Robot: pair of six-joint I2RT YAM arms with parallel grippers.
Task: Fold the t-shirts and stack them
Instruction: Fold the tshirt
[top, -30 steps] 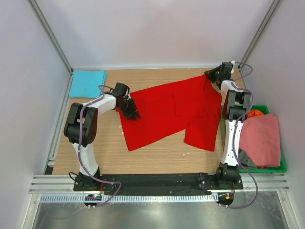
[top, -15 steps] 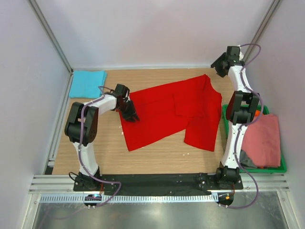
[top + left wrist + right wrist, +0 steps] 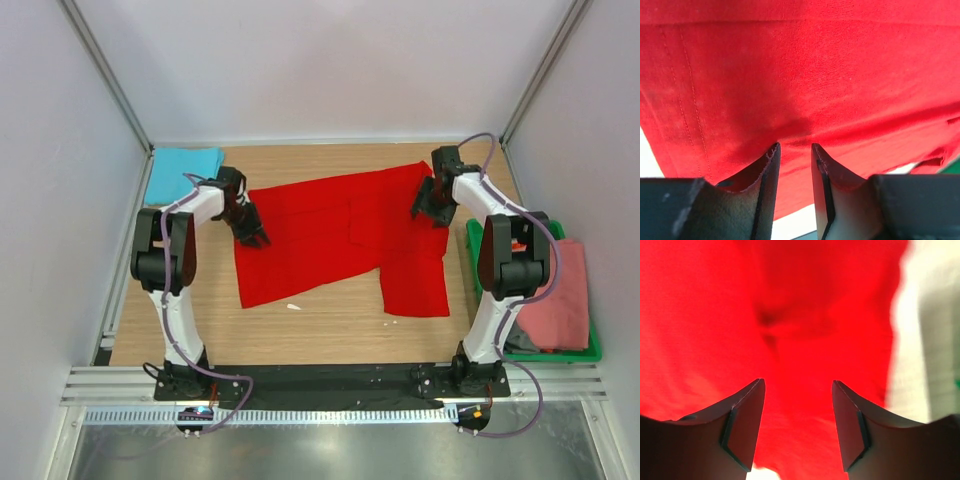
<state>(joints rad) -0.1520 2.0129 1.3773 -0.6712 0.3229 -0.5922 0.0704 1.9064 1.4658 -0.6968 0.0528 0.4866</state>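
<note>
The bright red t-shirt (image 3: pixel 330 235) lies spread and partly folded across the middle of the wooden table. My left gripper (image 3: pixel 252 235) is at its left edge, jaws part open and resting on the cloth; in the left wrist view the gripper (image 3: pixel 794 146) meets a pucker in the red cloth (image 3: pixel 800 75). My right gripper (image 3: pixel 428 205) is over the shirt's upper right part. It is open and empty, and in the right wrist view the gripper (image 3: pixel 798 382) has red cloth (image 3: pixel 790 305) below it. A folded turquoise t-shirt (image 3: pixel 183 172) lies at the far left corner.
A green crate (image 3: pixel 590 352) stands at the right table edge holding a salmon pink t-shirt (image 3: pixel 562 300), partly hidden by the right arm. A small white speck (image 3: pixel 293 306) lies on the wood (image 3: pixel 330 325) in front of the red shirt. Walls close in the table.
The left gripper has pulled the red shirt's left edge leftward, shifting the whole shirt. The right gripper let go of the far corner, rose, then came down open over the shirt's upper right.
</note>
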